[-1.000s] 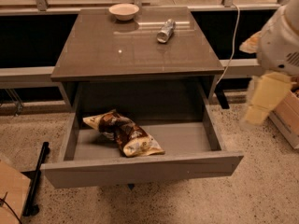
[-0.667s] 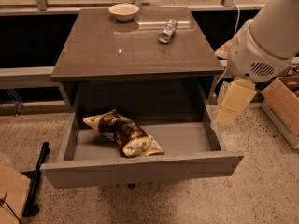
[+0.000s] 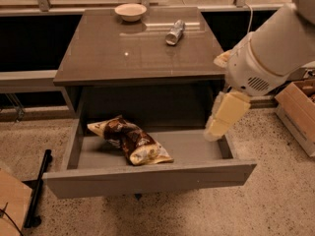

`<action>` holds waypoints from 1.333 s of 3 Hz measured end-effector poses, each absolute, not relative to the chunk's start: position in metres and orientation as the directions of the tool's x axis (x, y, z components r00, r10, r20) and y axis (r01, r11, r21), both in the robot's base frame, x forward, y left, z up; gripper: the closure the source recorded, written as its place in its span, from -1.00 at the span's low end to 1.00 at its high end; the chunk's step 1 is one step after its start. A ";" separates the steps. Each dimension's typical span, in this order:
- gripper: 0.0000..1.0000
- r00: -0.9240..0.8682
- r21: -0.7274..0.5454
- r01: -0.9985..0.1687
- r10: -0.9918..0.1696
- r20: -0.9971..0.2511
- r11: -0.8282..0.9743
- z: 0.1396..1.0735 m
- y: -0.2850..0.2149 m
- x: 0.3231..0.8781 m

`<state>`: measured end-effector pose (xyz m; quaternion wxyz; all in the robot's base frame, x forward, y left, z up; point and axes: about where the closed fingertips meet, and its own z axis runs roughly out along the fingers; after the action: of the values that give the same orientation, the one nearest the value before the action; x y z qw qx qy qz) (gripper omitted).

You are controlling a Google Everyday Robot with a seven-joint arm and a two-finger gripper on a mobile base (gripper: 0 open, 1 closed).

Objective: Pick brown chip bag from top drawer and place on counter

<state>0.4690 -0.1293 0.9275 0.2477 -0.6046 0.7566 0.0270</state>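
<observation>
The brown chip bag (image 3: 130, 139) lies crumpled in the left-middle of the open top drawer (image 3: 147, 179), dark brown in the middle with cream ends. The counter (image 3: 133, 50) is the glossy grey-brown tabletop right above the drawer. My arm's white body comes in from the upper right. My gripper (image 3: 217, 128) is the cream-coloured end hanging down from it over the drawer's right side, well to the right of the bag and not touching it. It holds nothing that I can see.
A cream bowl (image 3: 130, 11) and a small silver can (image 3: 174, 32) lying on its side sit at the back of the counter. A cardboard box (image 3: 300, 109) stands on the floor at the right. A black bar (image 3: 37, 190) and cardboard (image 3: 10, 205) lie at the lower left.
My arm has swung in from the right edge toward the left and the gripper now hangs over the drawer's right end. The bag, can and bowl have not moved.
</observation>
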 end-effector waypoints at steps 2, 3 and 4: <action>-1.00 -0.087 -0.246 -0.925 -0.791 -0.606 0.291 0.874 -0.029 0.517; -1.00 -0.121 -0.177 -0.936 -0.748 -0.652 0.305 0.849 0.014 0.538; -1.00 -0.125 -0.167 -0.938 -0.747 -0.653 0.303 0.845 0.018 0.539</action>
<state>0.5386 0.0181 0.8452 0.3316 -0.5722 0.7360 0.1444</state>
